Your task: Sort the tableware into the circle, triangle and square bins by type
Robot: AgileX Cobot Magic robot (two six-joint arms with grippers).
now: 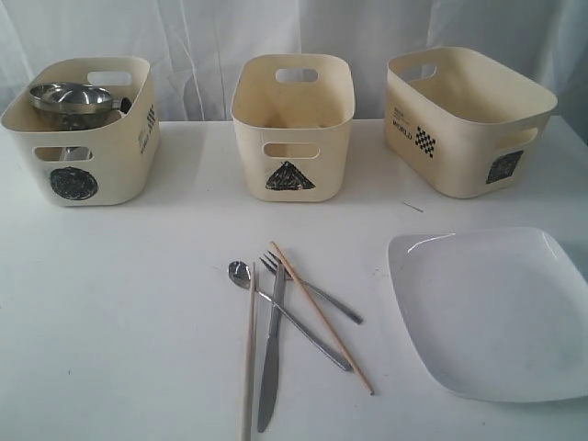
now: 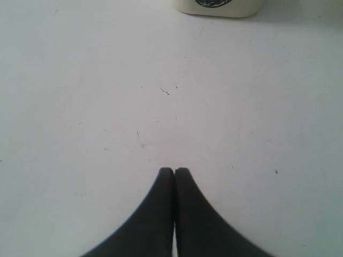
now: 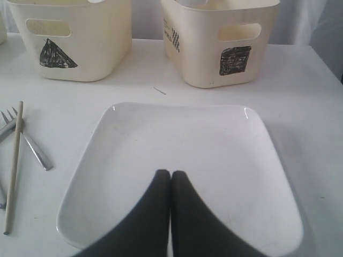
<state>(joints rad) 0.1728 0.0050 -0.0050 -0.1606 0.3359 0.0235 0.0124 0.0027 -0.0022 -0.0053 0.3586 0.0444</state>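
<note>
1. Right gripper (image 3: 170, 174): jaws pressed together, gripping nothing, above the near half of the plate (image 3: 182, 134).
2. Left gripper (image 2: 174, 171): jaws closed too and empty, above the table (image 2: 96, 107). Where it stands from the triangle bin (image 1: 292, 129) cannot be told.
3. In the exterior view, the plate lies flat in front of the triangle bin and to its right.
4. Spoon (image 1: 240, 272), fork (image 1: 317, 294), knife (image 1: 268, 377) and two chopsticks (image 1: 322, 317) lie crossed over one another straight in front of the triangle bin.
5. Circle bin (image 1: 83, 156): left of the triangle bin. A steel bowl (image 1: 71, 96) sits at the top of it, on other steel ware too hidden to name.
6. Square bin (image 1: 469, 129): right of the triangle bin.
</note>
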